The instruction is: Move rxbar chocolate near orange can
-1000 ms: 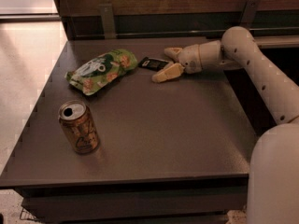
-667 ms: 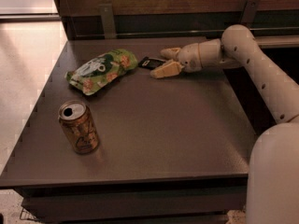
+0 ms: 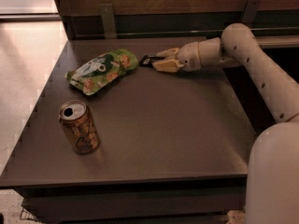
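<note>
The rxbar chocolate [image 3: 145, 60] is a small flat black bar lying at the far middle of the table, just right of the green snack bag. My gripper [image 3: 159, 60] is at the bar's right end, its yellow fingers [image 3: 164, 66] set around that end, which they hide. The orange can [image 3: 78, 127] stands upright near the front left of the table, far from the bar.
A green snack bag [image 3: 100, 69] lies at the far left, next to the bar. The dark table [image 3: 163, 125] has a back rail with two metal brackets [image 3: 107, 18]. My white arm [image 3: 261, 73] reaches in from the right.
My gripper has moved left toward the black bar and its fingers have come closer together at the bar's right end. The can and the bag have not moved.
</note>
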